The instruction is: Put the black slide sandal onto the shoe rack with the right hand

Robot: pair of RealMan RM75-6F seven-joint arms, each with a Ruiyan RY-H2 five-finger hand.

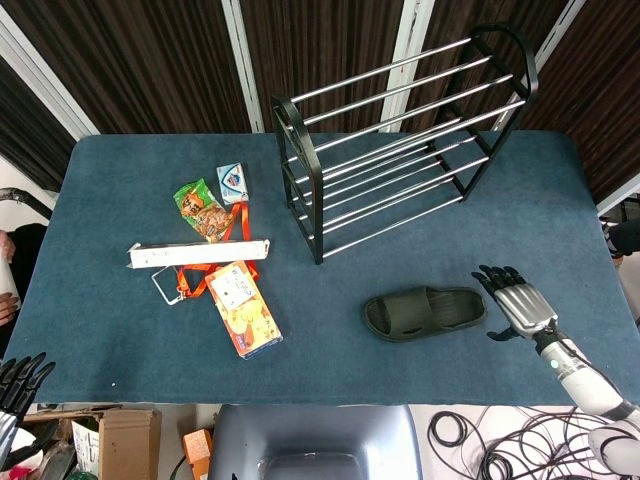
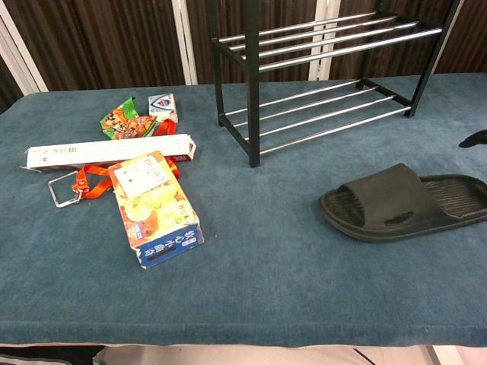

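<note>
Closest to the chest camera is the yellow snack box (image 2: 156, 209), lying flat near the table's front edge, so that's your first landmark. Now the actual target: the black sandal (image 1: 425, 311) sits sole-down on the blue table (image 1: 330, 375), toe end pointing toward the robot's left, front-right part of the surface, in front of the rack and well apart from it. Nothing is touching it.

Right hand (image 1: 517, 302) is just beside the sandal's heel end, fingers spread apart and pointing away from the robot, holding nothing. Looks like a small gap between the fingertips and the heel, though from the head view it's pretty close. In the chest view only a dark sliver (image 2: 475, 139) shows at the right edge, which I take for part of that hand.

Left hand (image 1: 18, 385) is way off at the bottom-left corner of the head view, above table height, fingers apart, empty.

Shoe rack (image 1: 400, 130) stands upright at the back of the table, black frame with metal bars, both tiers bare.

Left of the rack there's a little clutter pile: a long white box (image 1: 198, 254), an orange lanyard (image 1: 205, 275) with a metal clip under it, a green snack bag (image 1: 200, 210) and a small blue-white packet (image 1: 232, 183).
</note>
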